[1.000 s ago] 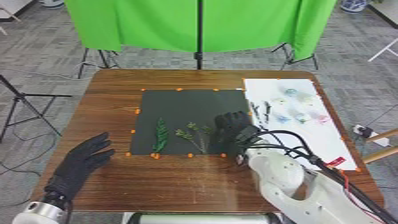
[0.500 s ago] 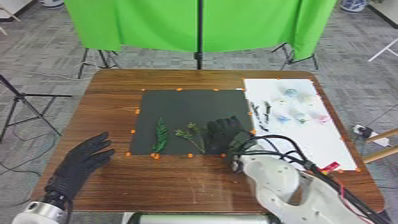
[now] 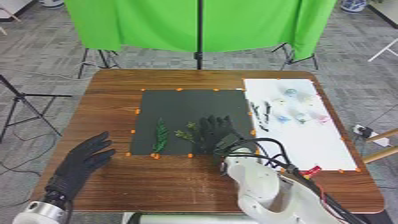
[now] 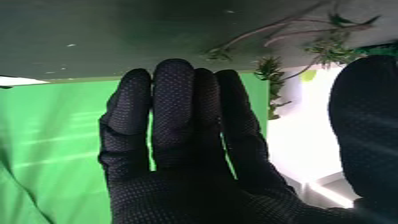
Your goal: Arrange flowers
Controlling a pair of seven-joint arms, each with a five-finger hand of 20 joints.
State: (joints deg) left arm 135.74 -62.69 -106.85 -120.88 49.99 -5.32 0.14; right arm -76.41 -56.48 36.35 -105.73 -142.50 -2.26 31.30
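Left hand (image 3: 80, 161) rests over the bench (image 3: 178, 187) in the head view, fingers straight and loosely spread, nearer the camera than the right hand (image 3: 213, 137) and well off to its left. The right hand is open over the near part of the black mat (image 3: 191, 102), fingers straight and pointing away. The right wrist view adds the inside of the right hand (image 4: 187, 195): four long fingers (image 4: 173, 115) set close with narrow gaps, and the thumb (image 4: 373, 125) held wide of them. It also brings out the thin, forking stems of the green sprig (image 4: 329, 47), just past the fingertips on the thumb side; whether they touch the hand I cannot tell. In the head view that sprig lies on the mat, just left of the right hand, and the long green leaf (image 3: 161, 136) lies beyond it, between the two hands. Farther out and right of the right hand are the dark stems (image 3: 264, 114) on the white sheet (image 3: 324, 150), then the pale flowers (image 3: 300, 118). Farthest from both hands hangs the green cloth (image 3: 138, 30).
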